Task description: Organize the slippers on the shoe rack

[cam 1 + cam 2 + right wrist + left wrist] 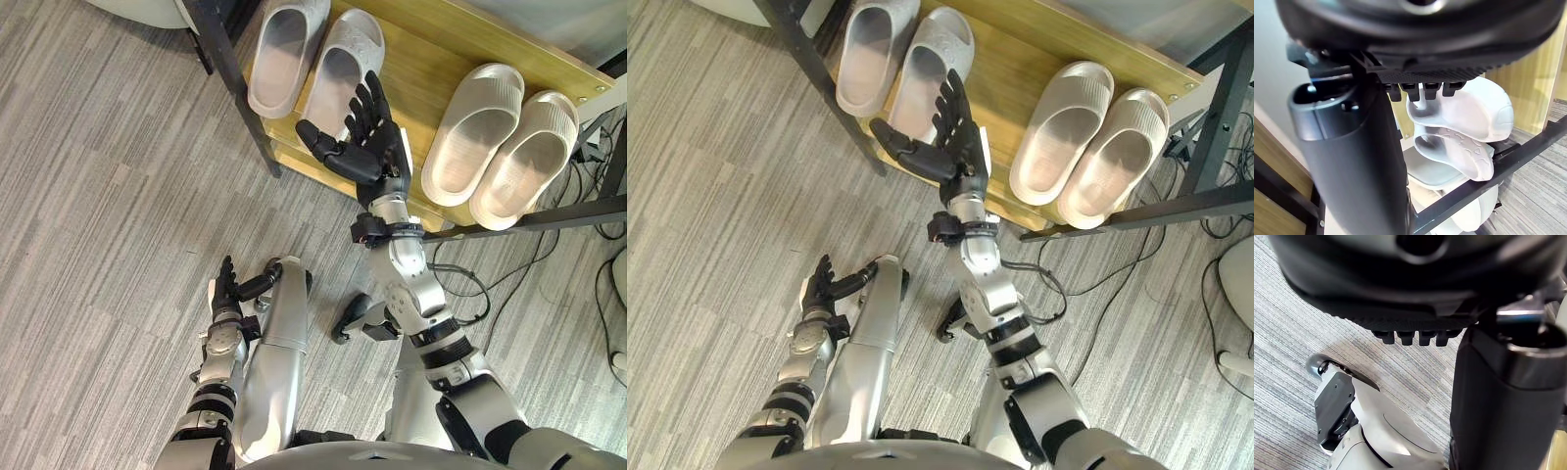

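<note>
Two pairs of light grey slippers lie on a wooden shelf [421, 49] of the shoe rack. One pair [304, 64] is at the left end, the other pair [500, 142] at the right end. My right hand [367, 142] hovers open in front of the shelf between the pairs, fingers straight and thumb spread, holding nothing. Its fingertips reach near the right slipper of the left pair [926, 64]. In the right wrist view a slipper [1459, 132] lies on the shelf past the fingers. My left hand [227, 289] hangs low over the floor, open and empty.
The rack has black metal legs and rails [230, 69] and a lower wooden shelf [304, 162]. Grey striped carpet [108, 196] spreads to the left. Black cables [549, 255] lie on the floor right of the rack, and a white object [1239, 294] stands at the right edge.
</note>
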You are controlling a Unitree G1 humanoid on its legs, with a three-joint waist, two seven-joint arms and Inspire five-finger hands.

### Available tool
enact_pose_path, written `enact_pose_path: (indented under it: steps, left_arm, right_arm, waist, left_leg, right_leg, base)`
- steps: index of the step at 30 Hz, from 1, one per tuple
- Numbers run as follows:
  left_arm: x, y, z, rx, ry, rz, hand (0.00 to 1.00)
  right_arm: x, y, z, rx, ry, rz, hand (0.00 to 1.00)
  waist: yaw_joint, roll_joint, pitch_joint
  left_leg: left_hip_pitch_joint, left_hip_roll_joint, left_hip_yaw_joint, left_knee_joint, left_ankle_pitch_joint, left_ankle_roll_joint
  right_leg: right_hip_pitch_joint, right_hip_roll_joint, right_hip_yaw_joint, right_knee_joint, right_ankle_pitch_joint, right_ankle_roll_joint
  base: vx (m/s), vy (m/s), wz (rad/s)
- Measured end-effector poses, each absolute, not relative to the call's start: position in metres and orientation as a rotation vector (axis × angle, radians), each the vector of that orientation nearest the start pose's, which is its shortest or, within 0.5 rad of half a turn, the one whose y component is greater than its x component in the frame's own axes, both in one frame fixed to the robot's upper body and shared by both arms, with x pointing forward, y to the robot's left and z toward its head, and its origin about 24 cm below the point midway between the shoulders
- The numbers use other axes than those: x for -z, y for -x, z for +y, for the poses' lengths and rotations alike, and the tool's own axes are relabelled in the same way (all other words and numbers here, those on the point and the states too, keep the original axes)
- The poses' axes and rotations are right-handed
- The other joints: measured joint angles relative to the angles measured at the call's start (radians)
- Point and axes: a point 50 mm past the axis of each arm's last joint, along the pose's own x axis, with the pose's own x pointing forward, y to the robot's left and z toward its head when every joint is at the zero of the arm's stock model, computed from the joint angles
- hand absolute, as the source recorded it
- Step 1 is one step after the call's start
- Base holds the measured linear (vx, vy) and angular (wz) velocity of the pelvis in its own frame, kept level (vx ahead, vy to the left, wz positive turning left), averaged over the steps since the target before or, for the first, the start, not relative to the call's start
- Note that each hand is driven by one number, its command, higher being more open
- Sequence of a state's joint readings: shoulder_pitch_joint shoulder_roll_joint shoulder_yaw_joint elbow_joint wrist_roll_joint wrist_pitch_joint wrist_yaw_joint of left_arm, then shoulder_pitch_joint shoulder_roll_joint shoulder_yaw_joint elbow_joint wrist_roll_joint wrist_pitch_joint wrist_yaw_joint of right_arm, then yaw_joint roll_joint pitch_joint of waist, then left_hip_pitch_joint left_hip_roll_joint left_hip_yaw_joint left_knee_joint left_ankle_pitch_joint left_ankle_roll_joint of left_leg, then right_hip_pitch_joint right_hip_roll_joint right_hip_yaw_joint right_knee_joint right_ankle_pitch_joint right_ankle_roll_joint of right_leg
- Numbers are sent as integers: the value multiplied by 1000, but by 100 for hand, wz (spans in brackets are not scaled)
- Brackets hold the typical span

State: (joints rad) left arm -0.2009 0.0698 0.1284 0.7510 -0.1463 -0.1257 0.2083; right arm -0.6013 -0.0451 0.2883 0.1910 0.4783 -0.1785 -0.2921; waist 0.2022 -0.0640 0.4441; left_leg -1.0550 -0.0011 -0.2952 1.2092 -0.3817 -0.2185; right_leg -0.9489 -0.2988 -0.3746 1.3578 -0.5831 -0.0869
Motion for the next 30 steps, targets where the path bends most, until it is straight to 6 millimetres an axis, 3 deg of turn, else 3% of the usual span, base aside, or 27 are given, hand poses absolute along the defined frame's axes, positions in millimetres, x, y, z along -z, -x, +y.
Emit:
enact_pose_path:
  steps: [6, 18, 22, 23, 25, 30]
  left_arm:
    - [64, -253, 192, -335, 70, 437, 100]
    - [75, -242, 194, -339, 66, 489, 100]
    - [75, -241, 194, -340, 66, 491, 100]
    - [76, -241, 194, -342, 66, 492, 100]
    - [75, -241, 194, -343, 65, 492, 100]
    - [76, -240, 196, -355, 67, 494, 100]
  right_arm:
    - [-191, -348, -76, -134, -380, -419, 100]
    - [-194, -359, -96, -70, -319, -423, 100]
    - [-193, -345, -96, -58, -277, -477, 100]
    - [-191, -332, -95, -52, -248, -520, 100]
    - [-188, -324, -95, -40, -246, -534, 100]
    - [-171, -308, -95, -2, -194, -530, 100]
  waist:
    - [15, 13, 6]
    - [16, 24, 4]
    - [15, 27, 6]
    - [11, 28, 7]
    - [10, 28, 7]
    - [5, 28, 7]
  left_leg:
    - [-5, -14, -2, 1, 2, 4]
    - [-6, -18, -1, 2, 4, 7]
    - [-6, -16, 0, 3, 4, 7]
    - [-4, -14, 2, 3, 4, 7]
    - [-2, -11, 4, 3, 3, 7]
    - [3, -3, 7, 2, 3, 7]
  right_leg:
    - [1, -15, -4, 5, -3, -1]
    - [0, -20, -3, 10, -4, -1]
    - [0, -18, -2, 9, -4, -1]
    - [0, -17, 0, 9, -4, -1]
    - [0, -15, 3, 9, -4, 0]
    - [0, -7, 6, 9, -3, 1]
  base:
    - [35, 25, 7]
    - [13, 10, 1]
    - [27, 13, -1]
    - [24, 15, -4]
    - [24, 16, -6]
    - [3, 2, -4]
